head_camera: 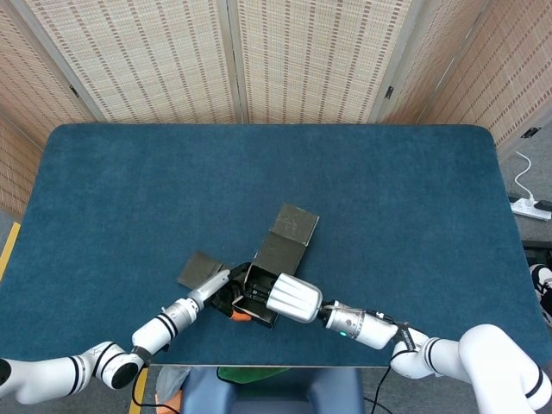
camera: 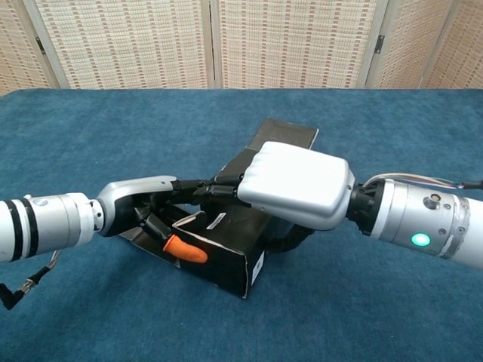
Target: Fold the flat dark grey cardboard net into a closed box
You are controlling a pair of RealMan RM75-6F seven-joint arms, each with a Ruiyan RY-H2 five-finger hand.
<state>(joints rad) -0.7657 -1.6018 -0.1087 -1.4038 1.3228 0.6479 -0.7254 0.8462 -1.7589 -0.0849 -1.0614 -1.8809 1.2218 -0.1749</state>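
Lengthwise, cardboard net [head_camera: 278, 250] toward far right.

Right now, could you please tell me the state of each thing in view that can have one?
cardboard net: partly folded, near walls raised, far flaps flat on the table, not closed.
left hand: fingers curled on the net's near-left wall, holding it.
right hand: held level at the net's right side, fingers reaching inside, pressing it.
table: covered in blue cloth.

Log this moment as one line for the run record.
stage: folding | dark grey cardboard net: partly raised, lid flap flat | left hand: holds near wall | right hand: on box, grip unclear | blue table
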